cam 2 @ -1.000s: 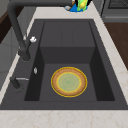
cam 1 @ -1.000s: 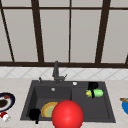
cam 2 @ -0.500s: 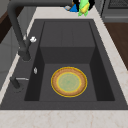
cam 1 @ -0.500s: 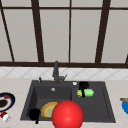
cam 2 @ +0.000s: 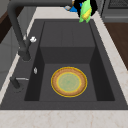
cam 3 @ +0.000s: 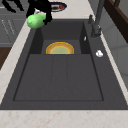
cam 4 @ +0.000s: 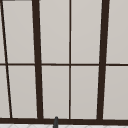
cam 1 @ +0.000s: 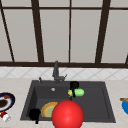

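Observation:
My right hand [cam 1: 74, 85] hangs over the middle of the dark sink [cam 1: 105, 100], its fingers curled round a green object with a yellow end [cam 1: 76, 92]. In the left side view that hand [cam 2: 83, 3] and the green object [cam 2: 85, 11] show above the sink's far end. From the right, the hand [cam 3: 41, 7] grips the green object [cam 3: 36, 20] over the sink's front rim. My left hand [cam 1: 34, 114] floats at the sink's front left corner, fingers relaxed, holding nothing; it is also the hand [cam 3: 10, 5] beyond. A yellow plate [cam 2: 69, 81] lies on the sink floor.
A big red ball [cam 1: 67, 115] stands in front of the sink. The black faucet [cam 1: 56, 72] rises behind the basin. A dark plate with food [cam 1: 5, 100] lies on the left counter, and a blue bowl [cam 1: 125, 105] sits at the right edge.
The right hand has carried the green object leftward, from the sink's right end to above its middle. The left hand, plate and ball stay put.

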Tool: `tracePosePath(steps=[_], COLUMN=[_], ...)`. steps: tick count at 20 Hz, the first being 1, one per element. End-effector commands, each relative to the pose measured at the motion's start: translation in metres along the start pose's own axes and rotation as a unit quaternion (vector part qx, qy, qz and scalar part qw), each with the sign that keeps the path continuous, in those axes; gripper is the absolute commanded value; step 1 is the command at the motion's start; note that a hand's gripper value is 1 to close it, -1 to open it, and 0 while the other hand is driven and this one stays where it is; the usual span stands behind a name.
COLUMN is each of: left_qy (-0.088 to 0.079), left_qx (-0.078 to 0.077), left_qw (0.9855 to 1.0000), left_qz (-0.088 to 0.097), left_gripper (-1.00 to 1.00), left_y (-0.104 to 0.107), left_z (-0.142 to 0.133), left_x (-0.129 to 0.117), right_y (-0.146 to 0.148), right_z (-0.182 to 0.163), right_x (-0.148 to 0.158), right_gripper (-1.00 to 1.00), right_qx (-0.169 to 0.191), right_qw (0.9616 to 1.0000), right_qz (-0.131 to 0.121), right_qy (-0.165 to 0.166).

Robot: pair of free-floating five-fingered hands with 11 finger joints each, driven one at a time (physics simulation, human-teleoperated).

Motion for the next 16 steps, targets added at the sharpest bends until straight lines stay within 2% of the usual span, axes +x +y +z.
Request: tracePosePath(steps=[1,10,16], left_qy=[0.000,0.000,0.000], left_qx=[0.000,0.000,0.000], left_qw=[1.0000,1.0000,1.0000], left_qz=[0.000,0.000,0.000], left_gripper=[0.00,0.00,0.00], left_y=[0.000,0.000,0.000], left_z=[0.000,0.000,0.000], left_x=[0.000,0.000,0.000], right_y=[0.001,0.010,0.033], right_z=[-0.002,0.006,0.025], right_x=[0.031,0.104,0.145], right_gripper=[1.00,1.00,1.00], right_qx=[-0.007,-0.024,-0.022], right_qw=[1.0000,0.9997,0.9996], right_qz=[0.003,0.001,0.005], right_qy=[0.001,0.000,-0.016])
